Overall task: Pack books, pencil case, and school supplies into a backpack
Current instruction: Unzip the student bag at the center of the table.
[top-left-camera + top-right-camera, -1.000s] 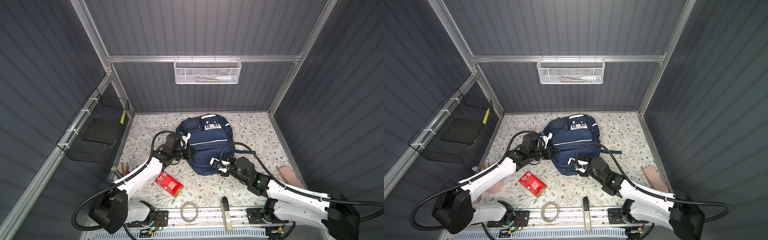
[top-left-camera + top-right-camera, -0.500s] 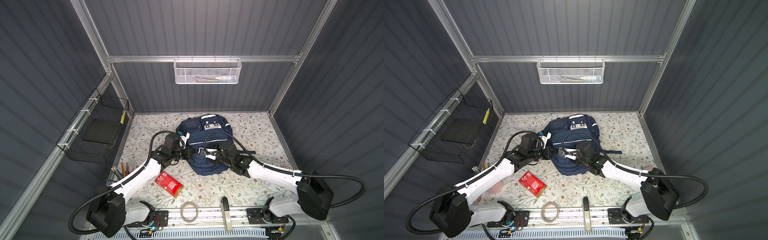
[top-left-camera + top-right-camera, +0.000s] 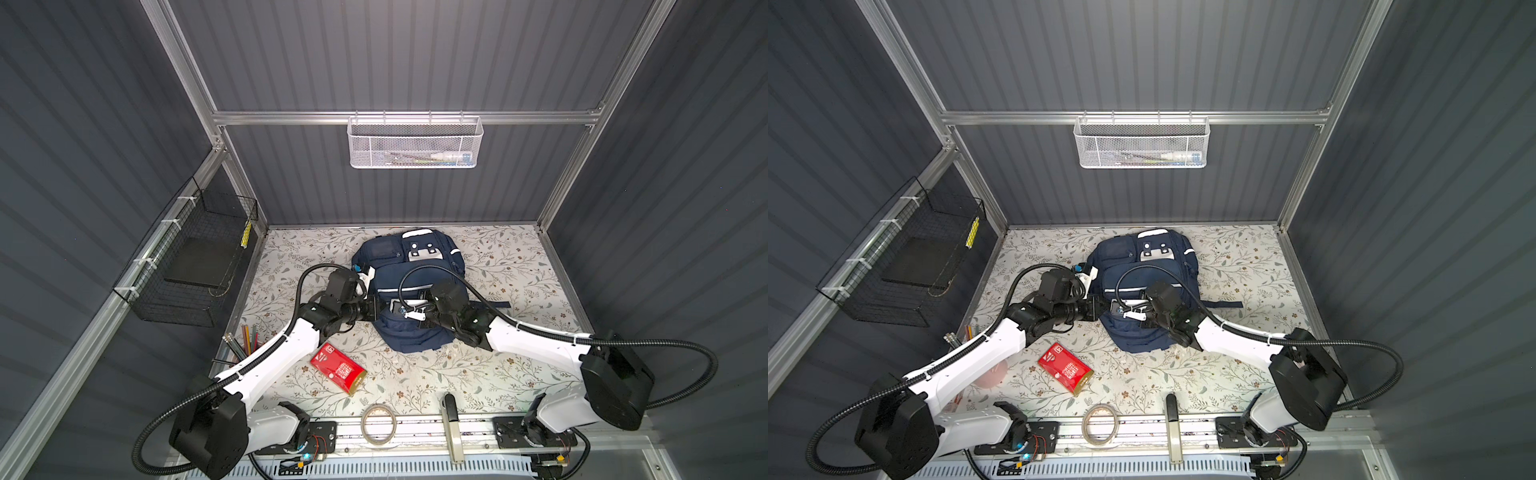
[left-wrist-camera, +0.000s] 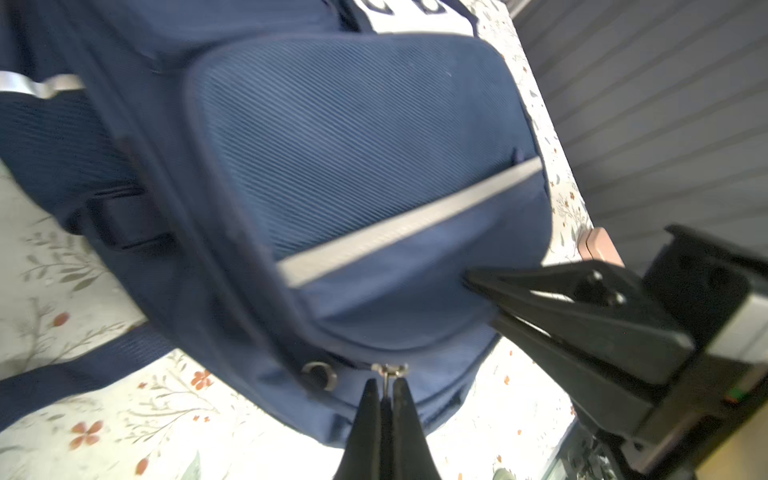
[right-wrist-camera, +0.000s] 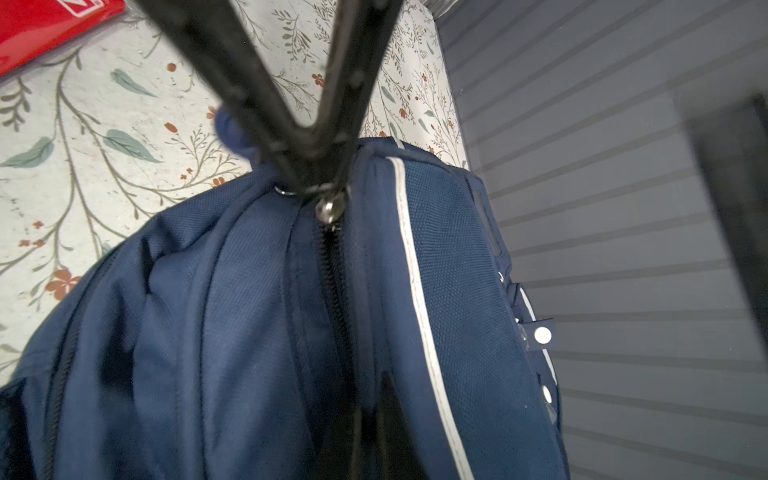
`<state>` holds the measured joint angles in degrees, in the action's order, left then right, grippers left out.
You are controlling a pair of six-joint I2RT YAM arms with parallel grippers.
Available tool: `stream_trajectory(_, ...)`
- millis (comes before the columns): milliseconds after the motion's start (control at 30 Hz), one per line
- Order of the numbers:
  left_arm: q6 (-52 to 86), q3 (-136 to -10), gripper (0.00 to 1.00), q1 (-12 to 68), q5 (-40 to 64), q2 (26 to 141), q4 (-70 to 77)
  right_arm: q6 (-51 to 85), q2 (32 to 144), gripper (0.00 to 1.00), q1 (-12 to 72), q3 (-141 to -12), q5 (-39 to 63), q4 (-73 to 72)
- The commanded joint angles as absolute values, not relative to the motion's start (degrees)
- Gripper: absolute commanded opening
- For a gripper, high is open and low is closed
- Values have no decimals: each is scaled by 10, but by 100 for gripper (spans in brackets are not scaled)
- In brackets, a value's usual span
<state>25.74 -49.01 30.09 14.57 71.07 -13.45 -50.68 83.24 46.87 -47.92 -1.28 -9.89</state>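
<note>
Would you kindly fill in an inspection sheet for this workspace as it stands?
Surface: floral mat, flat, no spills seen.
Job's things: navy backpack lying centre; red pack loose on mat; pencil case at right edge; books not seen.
Clutter: tape roll, pencil cup, handled tool at front edge.
End effectors: left end effector shut on zip pull; right end effector shut, seemingly pinching backpack fabric.
Cables: black conduit arcs over backpack.
Surroundings: white mesh basket, black wire basket on walls.

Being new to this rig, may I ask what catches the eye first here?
The navy backpack lies on the floral table. At it, the left hand is shut on a zip pull and the right hand pinches fabric nearby. A red pack lies apart, nearer the robot.
</note>
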Motion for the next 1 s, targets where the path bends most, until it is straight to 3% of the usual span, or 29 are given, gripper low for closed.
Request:
stream_trajectory(0,261,-495,0,243,107,690,-147,-531,789,0,464,-438,37,-72)
stream_trajectory(300,237,-554,0,199,56,771,-134,-528,742,0,454,-423,84,-35)
stream_trajectory(500,237,-563,2,193,82,788,-116,-509,729,0,448,-421,93,-53)
stream_trajectory(567,233,-559,24,193,79,782,-119,-499,726,3,445,-419,98,-67)
stream_trajectory(633,218,-562,56,193,69,767,-133,-489,729,21,445,-422,84,-77)
stream_trajectory(700,201,-569,73,193,71,745,-154,-467,725,28,444,-427,72,-84)
stream_trajectory(833,171,-574,86,196,100,699,-176,-390,689,44,441,-428,68,-96)
stream_trajectory(967,114,-598,91,249,118,701,-210,-309,623,55,435,-397,56,-126)
